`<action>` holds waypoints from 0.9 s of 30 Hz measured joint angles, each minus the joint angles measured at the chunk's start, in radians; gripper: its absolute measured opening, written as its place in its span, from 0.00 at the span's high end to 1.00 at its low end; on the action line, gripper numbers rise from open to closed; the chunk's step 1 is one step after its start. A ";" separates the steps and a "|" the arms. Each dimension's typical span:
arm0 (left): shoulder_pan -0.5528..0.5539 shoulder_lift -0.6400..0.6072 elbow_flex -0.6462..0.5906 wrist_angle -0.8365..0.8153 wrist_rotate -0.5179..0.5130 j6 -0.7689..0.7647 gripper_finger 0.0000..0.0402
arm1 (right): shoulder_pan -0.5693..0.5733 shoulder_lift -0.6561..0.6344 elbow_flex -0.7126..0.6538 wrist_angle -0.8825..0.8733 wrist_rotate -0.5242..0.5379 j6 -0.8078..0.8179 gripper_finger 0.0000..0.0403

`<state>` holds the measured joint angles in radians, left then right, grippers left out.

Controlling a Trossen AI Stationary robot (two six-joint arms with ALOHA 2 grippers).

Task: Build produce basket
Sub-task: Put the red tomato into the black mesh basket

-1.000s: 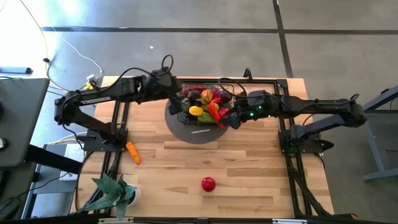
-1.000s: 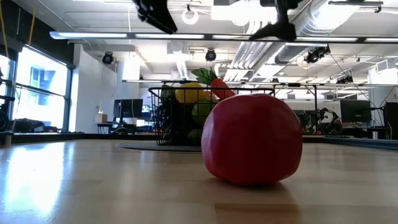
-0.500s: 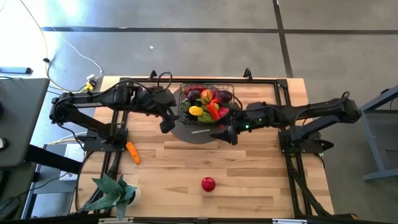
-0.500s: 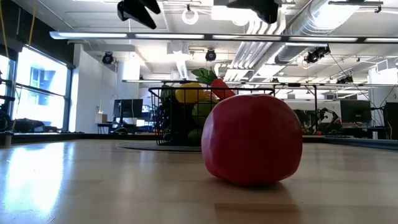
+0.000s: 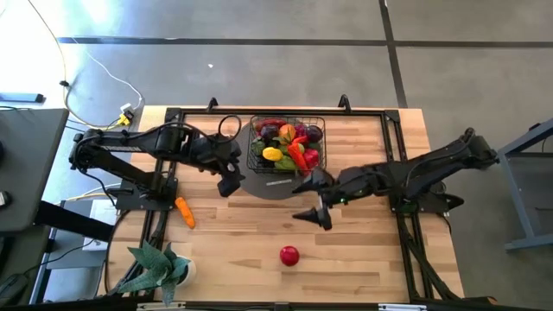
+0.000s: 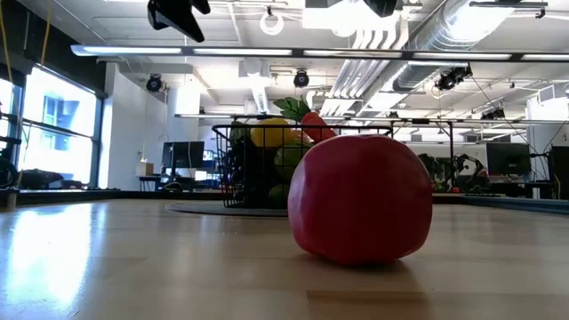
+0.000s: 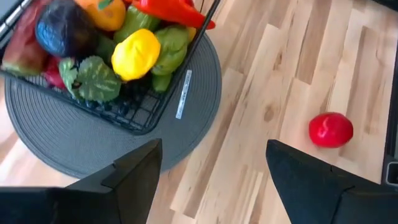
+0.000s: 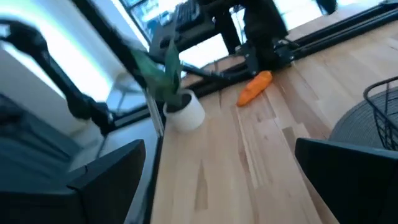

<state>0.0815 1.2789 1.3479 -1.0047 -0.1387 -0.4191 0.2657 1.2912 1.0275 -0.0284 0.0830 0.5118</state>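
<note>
Square black wire-mesh basket [image 5: 288,143] holds mixed toy produce [image 5: 286,143]. Left gripper [image 5: 228,183] and right gripper [image 5: 313,200] both spread wide, empty, above the table. Red toy apple [image 5: 289,256] lies loose.

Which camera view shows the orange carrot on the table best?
The right wrist view: the carrot lies unobstructed on the wood near the potted plant. The high view shows it only small beside the left arm's base. The low and left wrist views do not show it.

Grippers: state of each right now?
Left gripper: open, empty, beside the basket.
Right gripper: open, empty, above the table.
</note>
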 joint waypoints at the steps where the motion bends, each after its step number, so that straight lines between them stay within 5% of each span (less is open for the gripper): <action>1: -0.002 0.000 0.000 -0.003 0.000 -0.014 0.31 | 0.011 0.009 0.000 -0.004 0.003 -0.016 0.01; 27: -0.003 0.000 0.000 -0.005 -0.003 -0.076 0.31 | 0.190 0.310 0.000 -0.004 -0.007 -0.311 0.02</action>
<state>0.0780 1.2789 1.3479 -1.0100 -0.1421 -0.4949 0.4557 1.6007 1.0275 -0.0326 0.0757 0.2008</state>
